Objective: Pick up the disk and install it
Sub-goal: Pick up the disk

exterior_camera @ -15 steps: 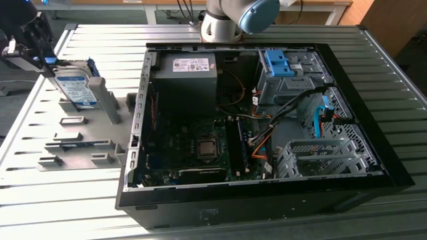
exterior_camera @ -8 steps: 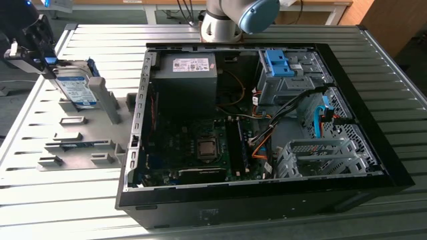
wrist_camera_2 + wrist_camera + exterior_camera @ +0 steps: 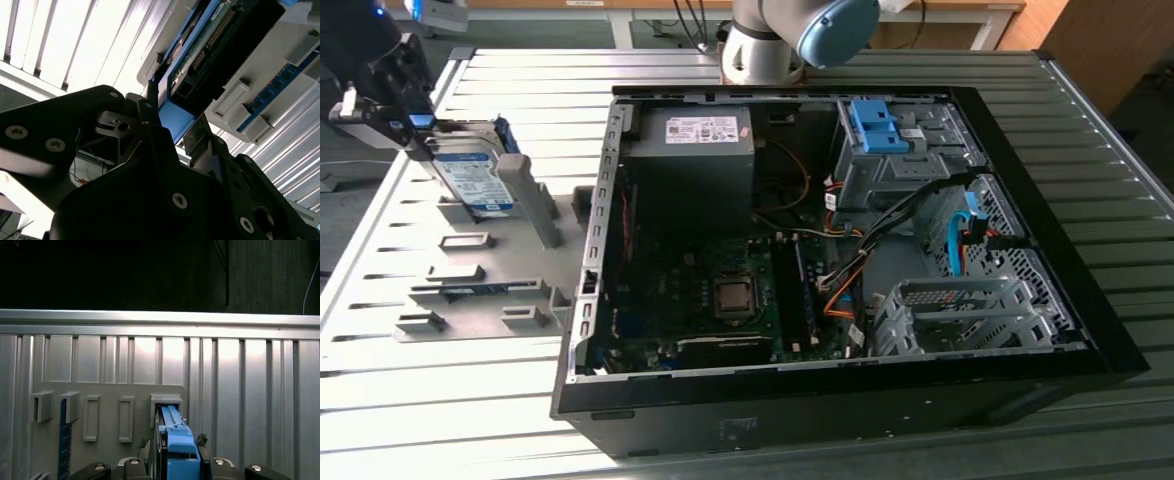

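We see the gripper [image 3: 424, 138] at the exterior view's left, well apart from the open computer case [image 3: 1067, 300] in the middle of the slatted metal desk [image 3: 454, 420]. The jaws are closed on the disk [image 3: 470, 175], which stands on edge, slightly tilted. Its upper end is between the jaws and its lower end is down at the grey holder plate [image 3: 480, 290]. We cannot tell whether that lower end rests in the holder or hangs just clear of it.

In the first wrist view the disk [image 3: 172, 420] runs straight out from the gripper [image 3: 177, 444]. Its blue bracket sits between the two fingers [image 3: 202, 441], and its far end meets a raised slot block on the holder plate [image 3: 107, 390]. In the second wrist view the gripper [image 3: 175, 115] has one finger against each broad side of the disk [image 3: 210, 45], near the bracket's end.

Inside the case, the grey power supply [image 3: 694, 150] sits at the far side, the blue latch [image 3: 878, 125] lies toward the exterior view's right, and a perforated metal drive cage [image 3: 961, 310] stands nearer the camera.
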Tool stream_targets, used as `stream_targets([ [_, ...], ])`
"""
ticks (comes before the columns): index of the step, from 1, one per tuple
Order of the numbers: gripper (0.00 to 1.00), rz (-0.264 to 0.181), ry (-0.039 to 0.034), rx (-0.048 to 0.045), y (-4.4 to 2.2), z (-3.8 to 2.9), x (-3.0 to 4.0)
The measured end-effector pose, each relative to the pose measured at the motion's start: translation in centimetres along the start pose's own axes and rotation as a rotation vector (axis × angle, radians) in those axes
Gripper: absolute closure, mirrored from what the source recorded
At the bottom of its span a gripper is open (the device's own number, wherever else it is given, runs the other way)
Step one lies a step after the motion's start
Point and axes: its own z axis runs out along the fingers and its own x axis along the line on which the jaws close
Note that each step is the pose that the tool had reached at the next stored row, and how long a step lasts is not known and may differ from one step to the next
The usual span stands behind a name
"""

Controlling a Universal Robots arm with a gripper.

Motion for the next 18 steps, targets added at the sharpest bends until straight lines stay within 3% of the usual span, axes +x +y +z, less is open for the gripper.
stream_targets([
  [8,0.54,0.018,-0.0005,0.0007,-0.01,0.09,0.00],
  [10,0.55,0.018,-0.0003,0.0007,-0.01,0.10,0.00],
  [11,0.62,0.018,-0.0002,0.0008,-0.01,0.11,0.00],
  [18,0.63,0.012,0.0014,0.0007,0.00,0.14,0.02],
])
